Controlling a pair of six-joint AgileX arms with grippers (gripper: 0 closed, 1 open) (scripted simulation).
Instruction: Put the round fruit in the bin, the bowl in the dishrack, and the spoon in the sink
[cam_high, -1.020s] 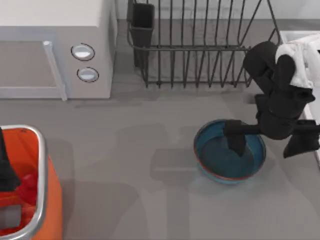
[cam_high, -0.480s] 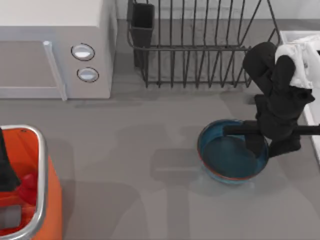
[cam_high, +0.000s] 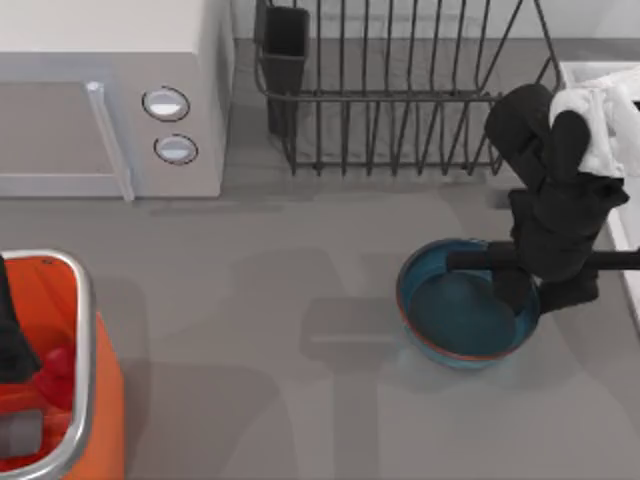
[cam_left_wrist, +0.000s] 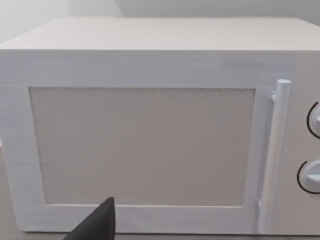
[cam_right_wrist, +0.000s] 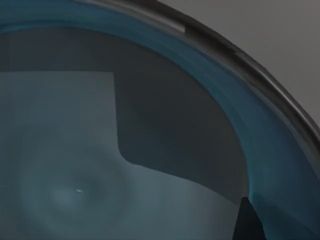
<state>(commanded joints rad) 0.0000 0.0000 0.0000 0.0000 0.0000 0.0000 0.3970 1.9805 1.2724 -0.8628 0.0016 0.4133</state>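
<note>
The blue bowl (cam_high: 455, 310) sits on the grey table at centre right, its teal-grey inside (cam_right_wrist: 75, 150) seen close in the right wrist view. My right gripper (cam_high: 540, 292) is shut on the bowl's right rim, with one finger (cam_high: 510, 290) inside and the other outside. The red round fruit (cam_high: 55, 370) lies inside the orange bin (cam_high: 85, 330) at the lower left, and my left gripper (cam_high: 10, 345) hangs over that bin. The dishrack (cam_high: 400, 100) stands at the back, just beyond the bowl. The sink's white rim (cam_high: 628, 235) runs along the right edge. The spoon is out of view.
A white microwave (cam_high: 110, 100) with two round knobs fills the back left and faces the left wrist camera (cam_left_wrist: 145, 145). The dishrack's black utensil cup (cam_high: 287, 40) is at its left corner. Bare grey table lies between the bin and the bowl.
The right gripper's fingers went from spread wide across the bowl to closed on its right rim. The bowl slid slightly right. The left arm stayed put.
</note>
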